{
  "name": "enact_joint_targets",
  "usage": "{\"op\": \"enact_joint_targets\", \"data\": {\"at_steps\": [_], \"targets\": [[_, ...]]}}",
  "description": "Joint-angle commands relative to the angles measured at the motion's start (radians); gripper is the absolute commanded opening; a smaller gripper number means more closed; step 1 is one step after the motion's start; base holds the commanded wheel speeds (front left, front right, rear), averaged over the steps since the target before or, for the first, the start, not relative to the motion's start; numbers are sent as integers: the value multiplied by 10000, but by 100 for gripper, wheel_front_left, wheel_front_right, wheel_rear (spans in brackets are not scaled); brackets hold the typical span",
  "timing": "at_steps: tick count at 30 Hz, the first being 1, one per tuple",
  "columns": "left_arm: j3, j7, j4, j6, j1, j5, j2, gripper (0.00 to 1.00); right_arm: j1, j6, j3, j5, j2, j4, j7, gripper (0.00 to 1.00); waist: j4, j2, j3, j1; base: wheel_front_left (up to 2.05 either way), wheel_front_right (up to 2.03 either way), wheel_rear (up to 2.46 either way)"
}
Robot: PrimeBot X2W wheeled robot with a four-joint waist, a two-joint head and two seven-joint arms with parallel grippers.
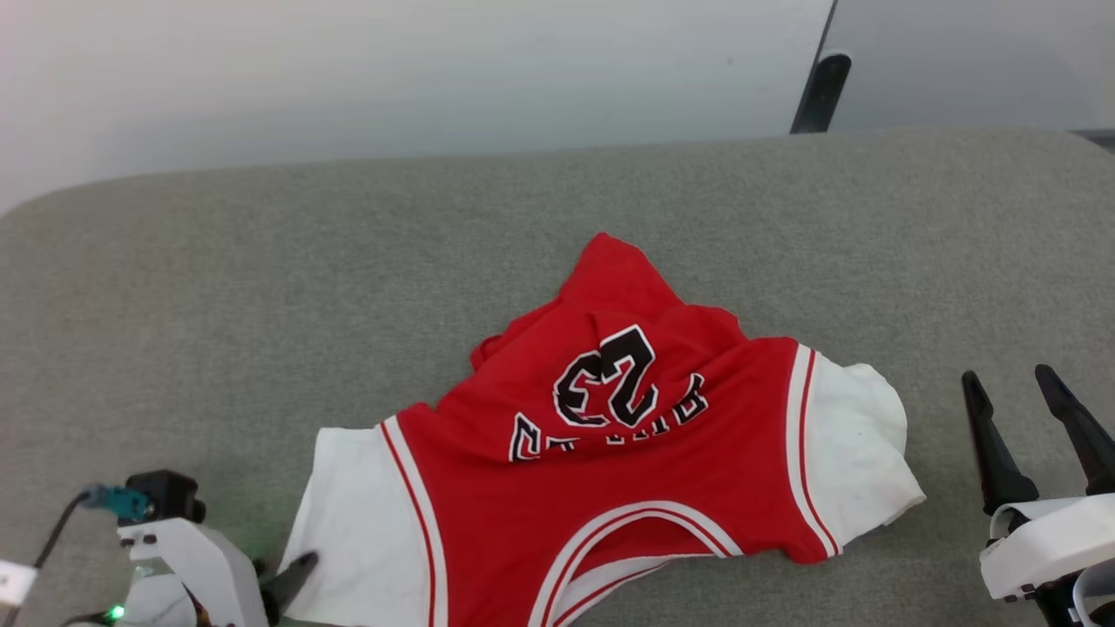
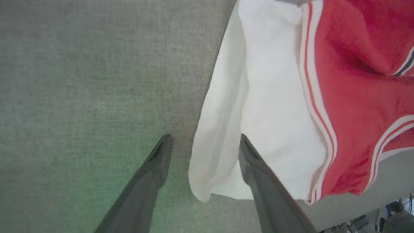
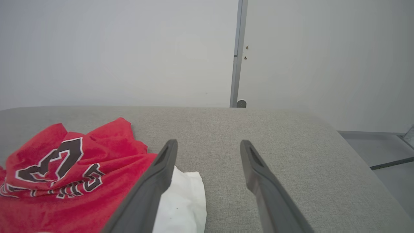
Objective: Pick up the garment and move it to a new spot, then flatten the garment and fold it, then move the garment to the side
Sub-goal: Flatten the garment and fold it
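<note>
The garment (image 1: pixel 610 453) lies on the grey cushion (image 1: pixel 261 287) sleeve to sleeve across the front of both grippers, with its collar (image 1: pixel 645 512) toward them and the far end bunched up ahead. The relation that matters is at the left gripper (image 2: pixel 205 139). Its fingers stand apart and straddle the outer edge of the left sleeve (image 2: pixel 275 113), one over bare cushion and the other over white cloth. The sleeve's edge runs between them, roughly along the fingers' own line, and the rest of the garment spreads away to that gripper's right. Whether the tips touch the cloth I cannot tell. The right gripper (image 1: pixel 1009 376) is also spread wide and empty. The garment lies to its left, with the right sleeve (image 1: pixel 858 444) near its left finger but apart from it, and bare cushion ahead of it. So the left gripper is the nearer one and looks placed for a pinch on the sleeve edge. I judge it need only go down and close, while the right one would first have to shift leftward. A grip on one sleeve alone may let the bunched body drag.
</note>
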Motion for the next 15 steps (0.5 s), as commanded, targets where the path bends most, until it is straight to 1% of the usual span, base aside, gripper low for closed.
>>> {"op": "enact_joint_targets", "data": {"at_steps": [1, 3, 5, 7, 10, 11, 14, 15], "targets": [[-39, 820, 55, 374, -107, -188, 201, 100, -152, -10, -52, 34, 53, -48, -9, 100, -150, 0, 180, 0, 0, 0, 0], [-85, 1661, 52, 774, -264, -273, 399, 100, -164, -10, -58, 46, 97, -63, -12, 100, -203, 0, 228, 0, 0, 0, 0], [-119, 2351, 84, 1080, -316, -474, 444, 100, -148, -10, -83, 96, 149, -69, -9, 100, -254, 0, 266, 0, 0, 0, 0], [-234, 2830, 93, 1245, -383, -472, 561, 100, -126, -10, -93, 118, 178, -72, 30, 100, -308, 0, 304, 0, 0, 0, 0], [-396, 3442, 296, 1538, -363, -556, 578, 100, -125, -10, -74, 108, 216, -101, 72, 100, -385, 0, 358, 0, 0, 0, 0], [-430, 3638, 393, 1678, -309, -636, 519, 100, -126, -10, -67, 115, 225, -114, 93, 100, -410, 0, 382, 0, 0, 0, 0], [-626, 3998, 508, 1800, -121, -762, 307, 99, -56, -10, -42, 247, 251, -137, 389, 100, -447, 0, 456, 0, 0, 0, 0], [-688, 4034, 520, 1773, -65, -827, 205, 69, 6, -10, 10, 337, 232, -151, 576, 100, -444, 0, 482, 0, 0, 0, 0]]}}
